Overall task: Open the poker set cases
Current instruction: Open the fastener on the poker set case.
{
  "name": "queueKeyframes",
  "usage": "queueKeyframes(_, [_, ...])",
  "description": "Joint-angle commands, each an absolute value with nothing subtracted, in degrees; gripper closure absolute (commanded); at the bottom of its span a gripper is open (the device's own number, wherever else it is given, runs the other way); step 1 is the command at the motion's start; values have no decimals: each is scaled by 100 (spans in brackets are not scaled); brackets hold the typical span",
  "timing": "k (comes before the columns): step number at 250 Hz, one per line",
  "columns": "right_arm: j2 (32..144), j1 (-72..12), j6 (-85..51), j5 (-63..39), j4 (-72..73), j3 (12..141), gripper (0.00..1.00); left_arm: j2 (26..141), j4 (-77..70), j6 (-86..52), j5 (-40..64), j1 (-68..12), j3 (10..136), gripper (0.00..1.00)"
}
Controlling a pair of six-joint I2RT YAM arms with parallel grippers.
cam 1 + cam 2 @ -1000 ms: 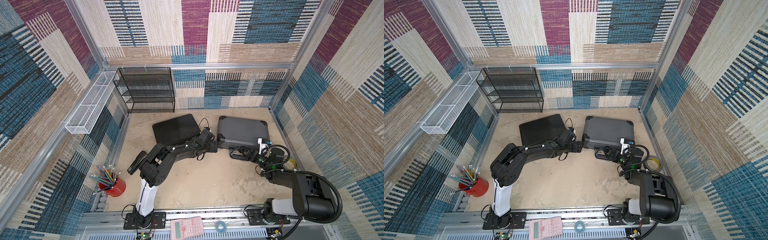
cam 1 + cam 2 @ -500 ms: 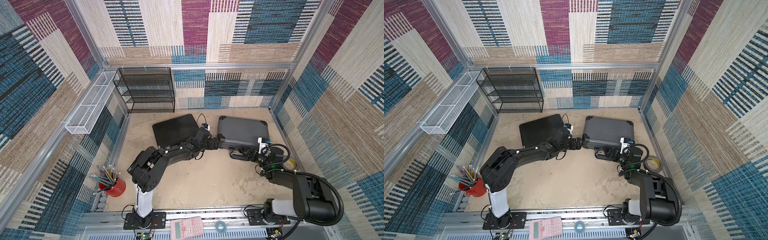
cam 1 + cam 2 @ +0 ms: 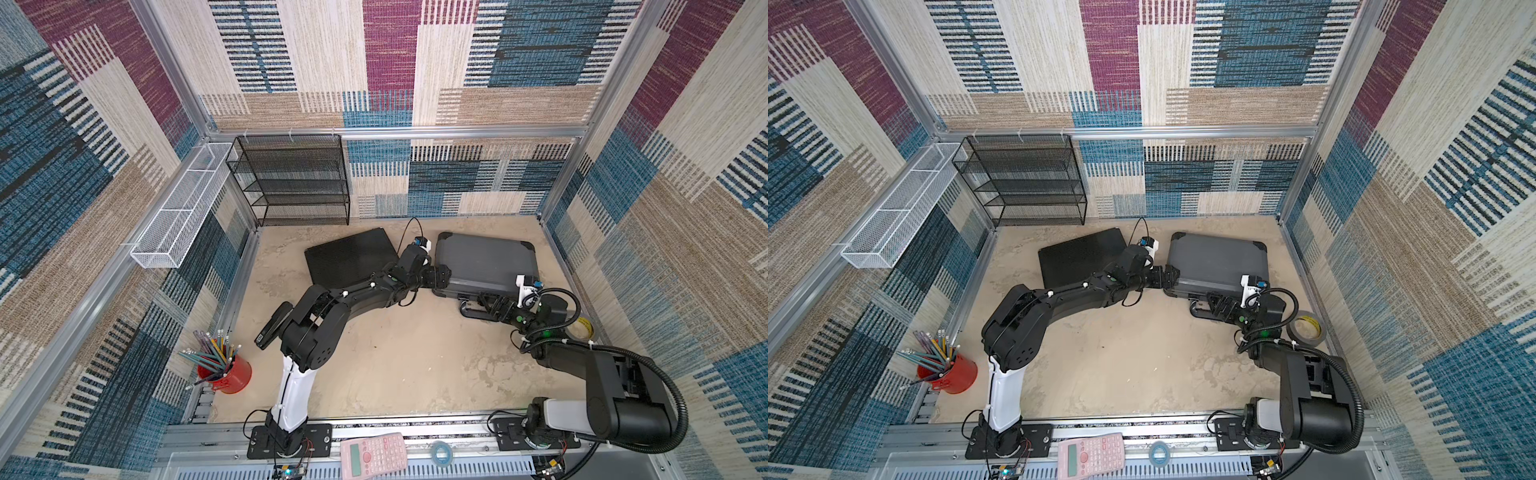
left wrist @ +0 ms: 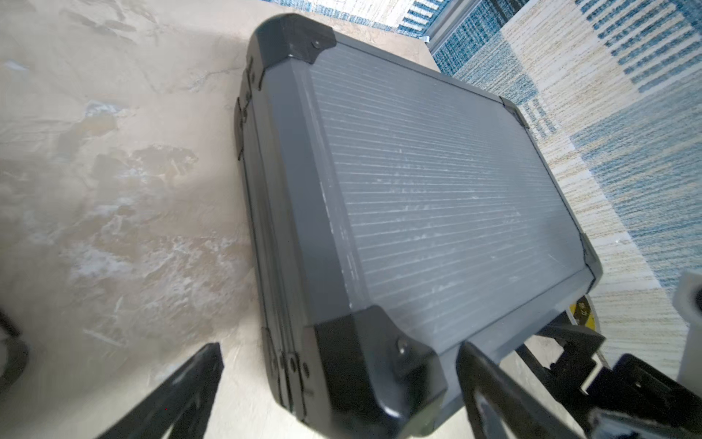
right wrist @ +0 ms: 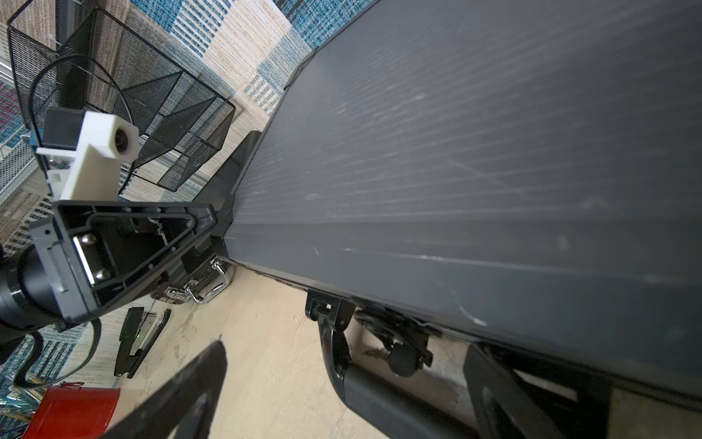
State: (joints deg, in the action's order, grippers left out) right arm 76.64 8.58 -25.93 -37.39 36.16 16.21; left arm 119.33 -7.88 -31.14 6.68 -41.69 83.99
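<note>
Two poker cases lie flat, lids down, at the back of the table: the slim black case (image 3: 351, 259) on the left and the grey case (image 3: 484, 264) just beside it on the right. The left gripper (image 3: 440, 279) has its jaws spread and straddles the grey case's near left corner. The right gripper (image 3: 484, 307), also spread, straddles the grey case's handle (image 5: 364, 384). The left arm crosses the black case's near corner. A stapler (image 3: 272, 328) and a pencil cup (image 3: 228, 374) sit to the left, and a tape roll (image 3: 1304, 330) sits to the right.

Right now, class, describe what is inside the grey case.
Only its outside shows: the grey case lies flat and shut, its ribbed lid down. Whatever is inside is hidden by that lid.

Bright even light, soft shadows (edges warped)
</note>
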Motion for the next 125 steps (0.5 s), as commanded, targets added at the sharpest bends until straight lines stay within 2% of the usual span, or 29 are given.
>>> queueKeyframes(1, [7719,854,-2640,-3810,3845,1635,1,12048,-424,-2936,896,-4158,8572,7])
queueKeyframes(59, [7820,820,-2733,-3849,4013,1619,1,12150,124,-2933,710,-4153,8556,15])
queueKeyframes(125, [8095,752,-2704,-3852,4087,1718,1,12302,414,-2984,698,-4157,8609,18])
